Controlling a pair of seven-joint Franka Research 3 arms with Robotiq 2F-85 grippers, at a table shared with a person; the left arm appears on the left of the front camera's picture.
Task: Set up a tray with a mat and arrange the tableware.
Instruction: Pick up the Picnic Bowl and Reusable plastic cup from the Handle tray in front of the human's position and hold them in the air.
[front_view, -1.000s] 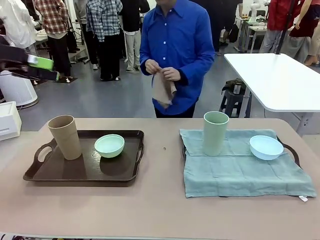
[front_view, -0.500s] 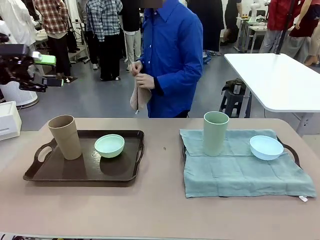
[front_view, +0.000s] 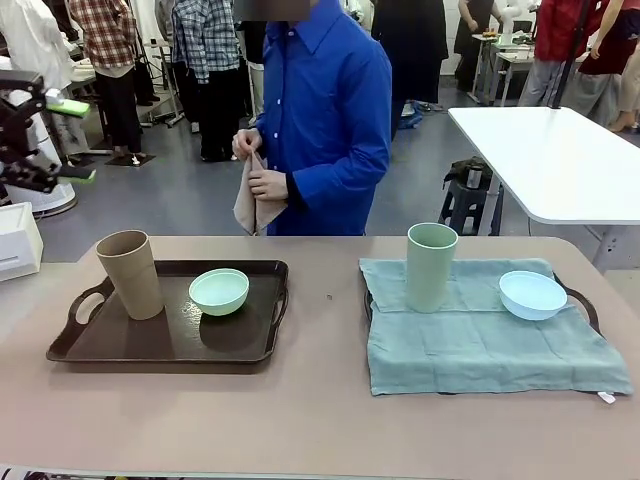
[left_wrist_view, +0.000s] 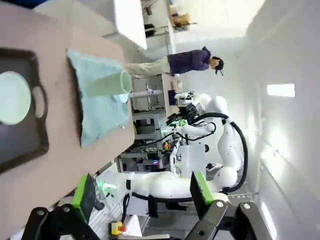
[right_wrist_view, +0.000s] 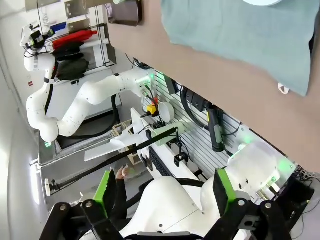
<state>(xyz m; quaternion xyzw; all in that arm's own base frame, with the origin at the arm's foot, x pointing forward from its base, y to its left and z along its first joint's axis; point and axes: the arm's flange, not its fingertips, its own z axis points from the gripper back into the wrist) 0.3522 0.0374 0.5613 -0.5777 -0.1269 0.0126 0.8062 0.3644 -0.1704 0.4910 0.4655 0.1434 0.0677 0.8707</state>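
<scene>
The left gripper (front_view: 74, 140) hangs high above the left end of the table (front_view: 320, 420), jaws spread wide and empty. The right gripper (right_wrist_view: 162, 189) is also spread wide and holds nothing. The tan cup (front_view: 130, 273) stands upright at the left of the dark tray (front_view: 160, 355), with the mint bowl (front_view: 219, 291) near it on the same tray. The green cup (front_view: 431, 265) and the pale blue bowl (front_view: 532, 294) stand apart on a blue-green cloth (front_view: 480, 345), which covers what appears to be a second tray (front_view: 590, 308). A person (front_view: 330, 120) at the far side holds a tan cloth (front_view: 248, 205) in both hands.
</scene>
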